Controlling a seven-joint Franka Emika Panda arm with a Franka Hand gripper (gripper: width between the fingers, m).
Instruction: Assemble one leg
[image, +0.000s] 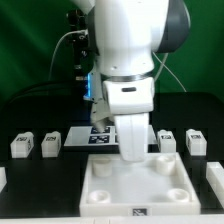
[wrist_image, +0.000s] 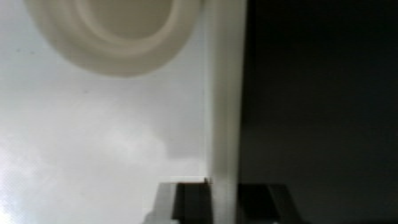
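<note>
We find the hand (wrist_image: 224, 206) low at the edge of the tray (wrist_image: 107, 130). Its dark fingers (wrist_image: 183, 203) stand on either side of the tray's wall, and they clamp it. The legs (image: 167, 140) lie on the table (image: 30, 110), clear of the hand, two at each side of the marker board (image: 100, 137).

Exterior view set frontally and slightly raised, facing the arm (image: 128, 60) across the tray (image: 130, 188) at medium range; wrist view aimed straight down, very near, onto that same tray's socket (wrist_image: 125, 35) and edge.
</note>
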